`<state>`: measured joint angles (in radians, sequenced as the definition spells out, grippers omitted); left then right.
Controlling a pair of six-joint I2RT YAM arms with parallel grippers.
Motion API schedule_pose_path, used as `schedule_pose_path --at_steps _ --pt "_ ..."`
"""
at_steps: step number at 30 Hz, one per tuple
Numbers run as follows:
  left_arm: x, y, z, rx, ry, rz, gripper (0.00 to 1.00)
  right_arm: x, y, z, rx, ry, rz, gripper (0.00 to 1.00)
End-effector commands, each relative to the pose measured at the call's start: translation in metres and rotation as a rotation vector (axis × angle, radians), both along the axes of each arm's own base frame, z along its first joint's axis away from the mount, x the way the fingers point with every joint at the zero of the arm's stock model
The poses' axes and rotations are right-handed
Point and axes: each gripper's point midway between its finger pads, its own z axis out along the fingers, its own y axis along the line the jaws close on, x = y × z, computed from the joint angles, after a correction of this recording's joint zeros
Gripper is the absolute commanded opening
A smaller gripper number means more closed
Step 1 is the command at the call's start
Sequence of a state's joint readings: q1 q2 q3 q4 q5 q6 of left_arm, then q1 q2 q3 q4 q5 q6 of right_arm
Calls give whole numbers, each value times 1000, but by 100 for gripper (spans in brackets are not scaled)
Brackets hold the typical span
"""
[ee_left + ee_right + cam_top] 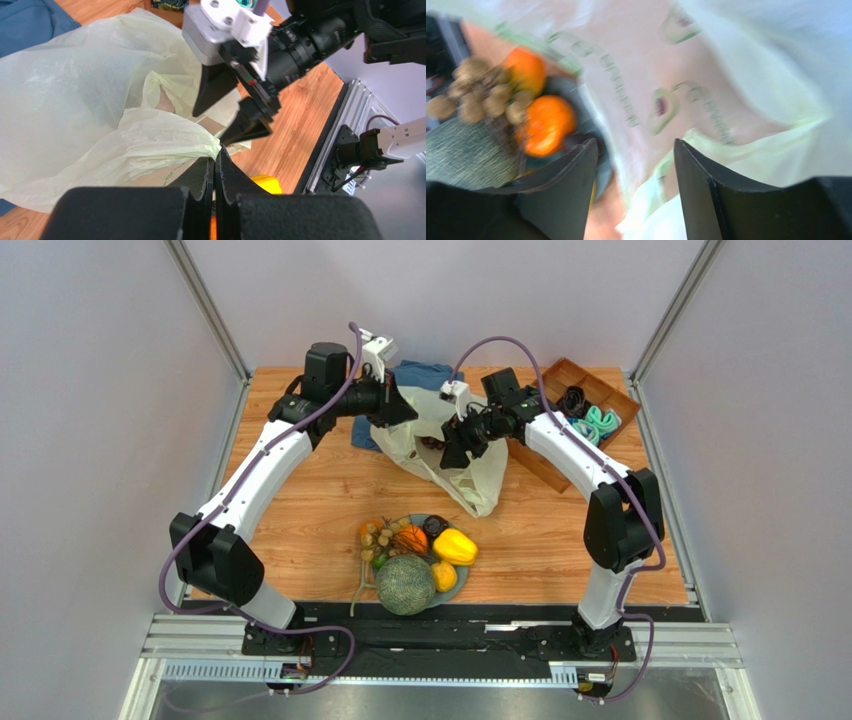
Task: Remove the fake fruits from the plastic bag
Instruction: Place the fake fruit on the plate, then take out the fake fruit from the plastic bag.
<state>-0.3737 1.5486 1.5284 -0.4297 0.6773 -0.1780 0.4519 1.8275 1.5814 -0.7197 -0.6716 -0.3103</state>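
Your left gripper (216, 160) is pinching the bag (75, 100); your right gripper (635, 145) is gaping empty. Some fruits (405, 585) are lying outside already; dark red ones remain inside the bag.

Green printed lettering (618, 95) was seen on the plastic bag (746, 65), set in two rows across its film, but it was too blurred to be read. Beside each row a green-outlined emblem (661, 107) with a dark centre was printed. No other text was made out.
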Motion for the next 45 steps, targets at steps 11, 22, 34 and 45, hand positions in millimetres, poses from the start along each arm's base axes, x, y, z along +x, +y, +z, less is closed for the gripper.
schedule_pose_path --at_steps 11,22,34,45 --pt "-26 -11 75 -157 -103 -98 0 113 -18 -31 -254 -364 -13 55" --pt "-26 -29 89 -166 -132 -180 0 182 -24 -69 -367 -425 -73 76" --pt "-18 -33 70 -127 -113 -178 0 175 -26 -119 -407 -324 89 46" --pt "12 -20 33 2 -127 -38 0 130 -23 27 -85 -374 2 0"
